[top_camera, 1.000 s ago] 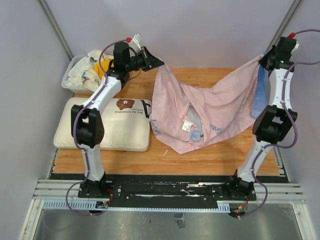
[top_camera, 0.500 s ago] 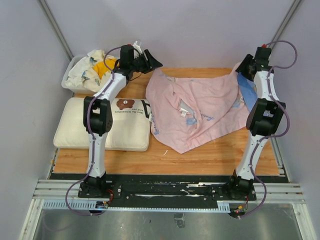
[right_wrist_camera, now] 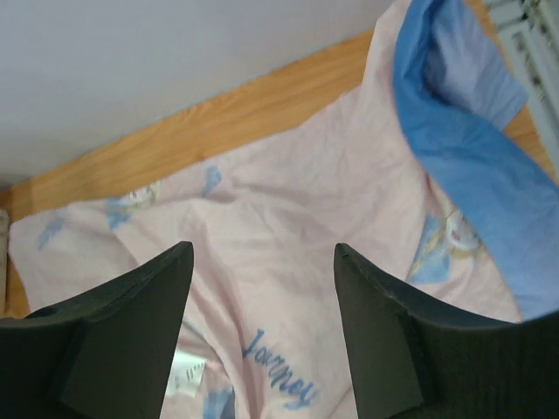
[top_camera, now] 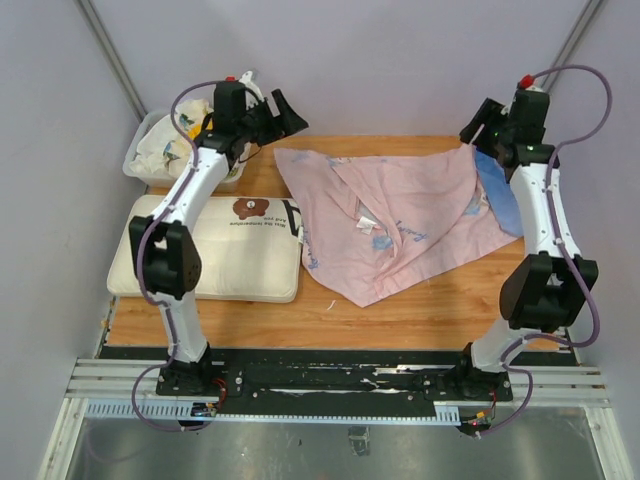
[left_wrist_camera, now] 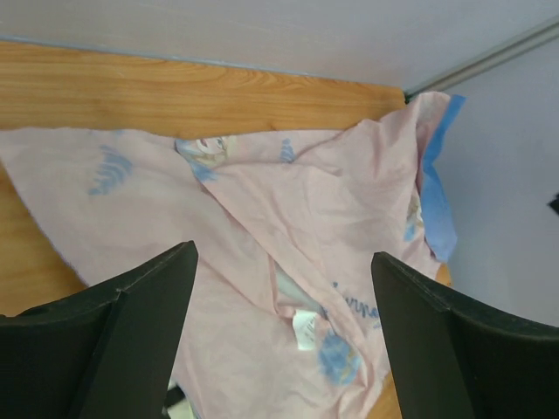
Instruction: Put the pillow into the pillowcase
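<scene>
Pink is what shows most: the pillowcase [top_camera: 400, 220] lies with its printed side up, spread loosely over the middle and right of the wooden worktop [top_camera: 430, 315]. It is creased, with one broad fold running diagonally across it, and it tapers to a blunt corner pointing toward the near edge. At its right side the plain light-blue side turns up in a folded strip. Faint blue motifs show on the pink cloth, the right wrist view catches blue script lettering, and a small white label sits near the centre.

To the left lies the pillow [top_camera: 215, 250], flat on the worktop: cream-white, rectangular and plump, with a brown bear face and a line of black lettering near its far edge and a black strap at its right edge. That right edge is just beside the pillowcase's left margin; whether they touch cannot be told. None of the pillow is inside the case.

Behind the pillow, at the far-left corner, a pale bin [top_camera: 138, 160] holds a white-and-yellow cloth bundle [top_camera: 170, 140].

Both arms are raised at the back. The left fingers [top_camera: 285, 112] hang above the pillowcase's far-left corner, spread wide and holding nothing. The right fingers [top_camera: 480, 120] hang above its far-right corner, also parted and empty, the cloth lying below them.
</scene>
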{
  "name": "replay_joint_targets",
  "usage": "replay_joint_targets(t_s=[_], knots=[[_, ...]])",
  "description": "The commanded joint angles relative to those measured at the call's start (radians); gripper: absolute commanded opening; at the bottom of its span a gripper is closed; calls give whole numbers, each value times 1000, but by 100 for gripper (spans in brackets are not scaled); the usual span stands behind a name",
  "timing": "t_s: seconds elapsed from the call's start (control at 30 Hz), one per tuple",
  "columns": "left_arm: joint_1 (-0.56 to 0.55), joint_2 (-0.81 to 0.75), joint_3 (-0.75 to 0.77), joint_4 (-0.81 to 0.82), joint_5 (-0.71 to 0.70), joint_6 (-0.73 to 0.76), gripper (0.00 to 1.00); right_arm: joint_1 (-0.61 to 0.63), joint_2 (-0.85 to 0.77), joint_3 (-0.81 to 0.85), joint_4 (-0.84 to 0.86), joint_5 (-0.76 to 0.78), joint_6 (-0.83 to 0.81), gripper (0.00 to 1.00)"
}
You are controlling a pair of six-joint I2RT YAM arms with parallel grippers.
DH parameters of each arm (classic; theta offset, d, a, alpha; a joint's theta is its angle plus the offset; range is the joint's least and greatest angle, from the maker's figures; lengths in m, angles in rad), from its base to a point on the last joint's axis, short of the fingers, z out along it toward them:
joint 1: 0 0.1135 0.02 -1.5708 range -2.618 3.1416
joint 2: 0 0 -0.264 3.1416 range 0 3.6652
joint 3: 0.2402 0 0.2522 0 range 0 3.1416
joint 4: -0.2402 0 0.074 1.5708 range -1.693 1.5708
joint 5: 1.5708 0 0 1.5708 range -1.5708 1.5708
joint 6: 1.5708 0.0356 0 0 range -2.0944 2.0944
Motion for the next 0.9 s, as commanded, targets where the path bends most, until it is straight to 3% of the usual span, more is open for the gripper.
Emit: replay_joint_targets(t_s=[0.0,0.17,0.4,0.7,0.87], knots=[[-23,-169,-175,48,3,14,85,69,-32,-174,-59,4,-39,67],[-101,-298,-367,-10,-128,84,86,144,-23,-303,-83,5,-44,62],[-134,-432,-651,88,-70,29,85,197,150,-256,-180,-40,28,57],[-142,-512,-716,46,-113,38,84,140,329,-186,-271,-76,112,56],[-142,-551,-733,28,-129,39,84,99,363,-149,-314,-24,111,57]])
